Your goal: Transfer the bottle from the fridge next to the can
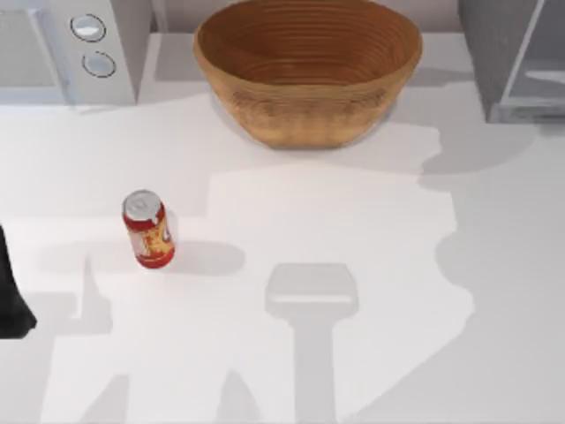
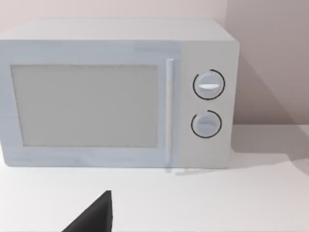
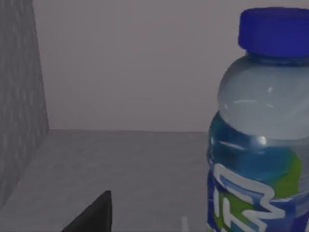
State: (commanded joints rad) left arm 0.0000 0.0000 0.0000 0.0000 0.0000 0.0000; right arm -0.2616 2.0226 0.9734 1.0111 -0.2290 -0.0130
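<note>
the can [image 1: 148, 230] stands upright on the white counter [image 1: 371, 291], toward the left side of the top view and well apart from everything else. behind it, at the back left corner, sits a white box with two round knobs [image 1: 93, 44]; the left wrist view looks straight at the front of that box, showing its pale door panel, a vertical handle and the two knobs one above the other. a wide woven basket [image 1: 307, 66] sits at the back middle of the counter. the fridge [image 1: 516, 57] occupies the back right corner, its pale door panel angled toward the right edge.

the bottle [image 3: 260, 140] stands upright inside a grey-walled compartment in the right wrist view, close to the camera, its blue cap on top and the blue label with a green-white mark lower down. a dark tip of the right end effector [image 3: 94, 215] shows low in that view, apart from the bottle; i cannot tell whether it is apart or together.

a dark piece of the left arm [image 1: 13, 296] sits at the left edge of the top view, and a tip of the left end effector [image 2: 94, 215] shows in its wrist view; its state i cannot tell either.
</note>
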